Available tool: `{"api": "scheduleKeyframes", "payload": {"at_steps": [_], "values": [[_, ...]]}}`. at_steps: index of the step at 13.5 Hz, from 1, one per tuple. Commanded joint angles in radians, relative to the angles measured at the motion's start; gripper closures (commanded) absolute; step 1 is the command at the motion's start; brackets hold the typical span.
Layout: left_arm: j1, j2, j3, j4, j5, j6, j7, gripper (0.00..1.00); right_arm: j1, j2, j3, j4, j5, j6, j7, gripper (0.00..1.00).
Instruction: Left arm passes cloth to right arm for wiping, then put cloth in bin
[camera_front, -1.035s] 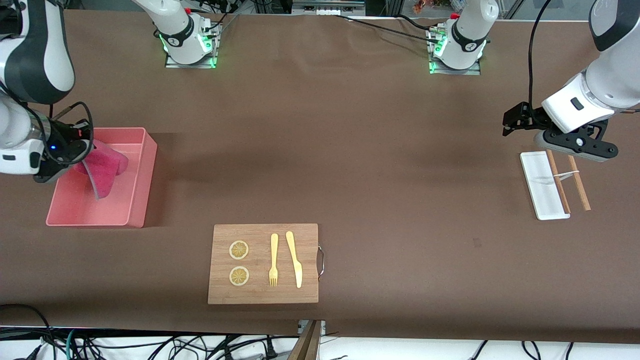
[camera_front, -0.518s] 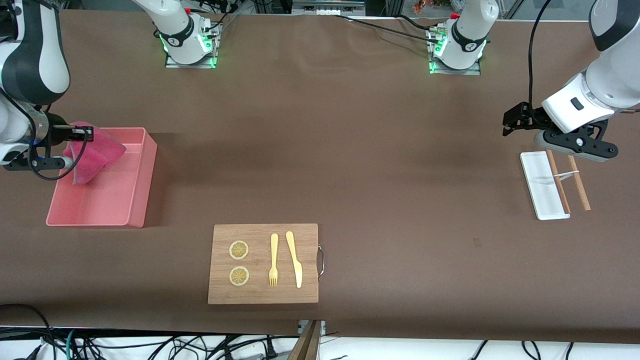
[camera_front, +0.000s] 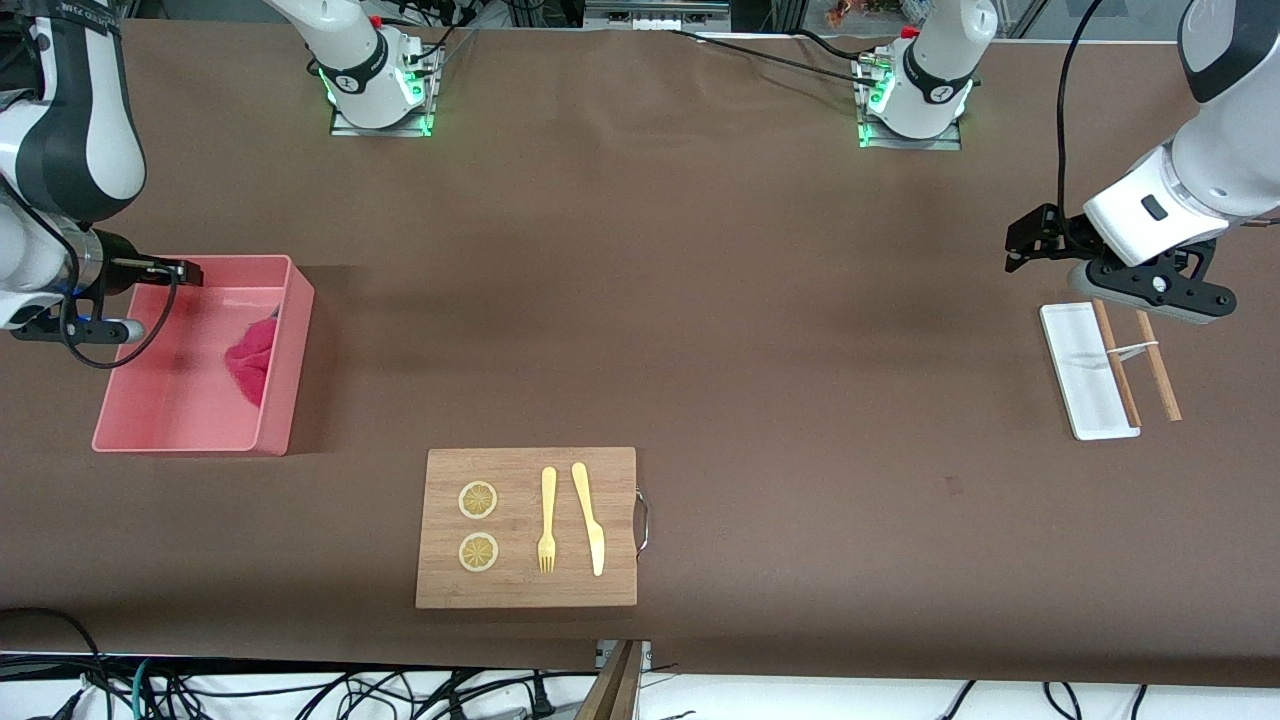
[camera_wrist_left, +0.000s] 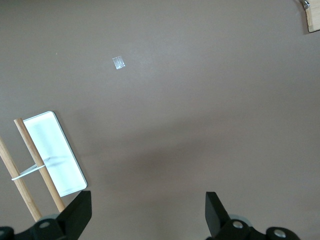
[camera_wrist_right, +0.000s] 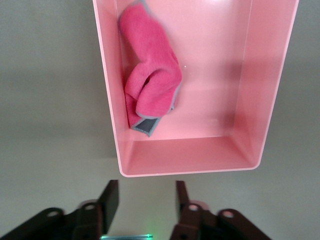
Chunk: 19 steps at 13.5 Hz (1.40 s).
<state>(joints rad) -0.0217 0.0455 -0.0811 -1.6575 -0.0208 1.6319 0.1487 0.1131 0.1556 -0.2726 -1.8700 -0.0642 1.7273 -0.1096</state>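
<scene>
The magenta cloth (camera_front: 250, 360) lies crumpled in the salmon-pink bin (camera_front: 288, 405), against the long wall that faces the left arm's end of the table. The right wrist view shows the cloth (camera_wrist_right: 150, 85) free on the floor of the bin (camera_wrist_right: 270, 100). My right gripper (camera_front: 165, 298) hovers open by the bin's short wall that lies farther from the front camera. Its fingers (camera_wrist_right: 111, 200) hold nothing. My left gripper (camera_front: 1015, 252) waits open and empty in the air beside the small white tray (camera_front: 1080, 370).
Two wooden sticks (camera_front: 1150, 360) joined by a band lie beside the white tray (camera_wrist_left: 52, 150). A wooden board (camera_front: 530, 590) near the front edge carries two lemon slices (camera_front: 478, 500), a fork (camera_front: 547, 520) and a knife (camera_front: 590, 515).
The right gripper opened and the cloth dropped from it into the bin. The gripper drew back toward the bin's rim. The left arm has not moved.
</scene>
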Motion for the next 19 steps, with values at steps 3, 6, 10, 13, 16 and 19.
{"api": "scheduleKeyframes", "payload": {"at_steps": [3, 6, 10, 13, 16, 19], "values": [[0.011, -0.009, -0.003, -0.005, -0.027, -0.003, 0.026, 0.0, -0.004, -0.069, 0.009, -0.001, 0.0, 0.041, 0.01, 0.0], [0.011, -0.01, -0.005, -0.007, -0.027, -0.006, 0.026, 0.0, -0.004, -0.161, 0.088, 0.002, 0.0, 0.031, 0.024, 0.0], [0.011, -0.012, -0.005, -0.011, -0.027, -0.009, 0.028, 0.0, -0.004, -0.203, 0.165, 0.102, 0.013, -0.073, 0.021, 0.0], [0.011, -0.01, -0.005, -0.01, -0.027, -0.007, 0.028, 0.0, -0.004, -0.203, 0.182, 0.155, 0.029, -0.086, -0.002, 0.0], [0.012, -0.007, 0.0, -0.007, -0.025, -0.001, 0.029, 0.0, -0.004, -0.203, 0.188, 0.157, 0.03, -0.089, 0.004, 0.0], [0.035, 0.007, 0.001, -0.001, -0.019, 0.02, 0.031, 0.0, -0.004, -0.203, 0.188, 0.155, 0.03, -0.092, -0.004, 0.0]]}}
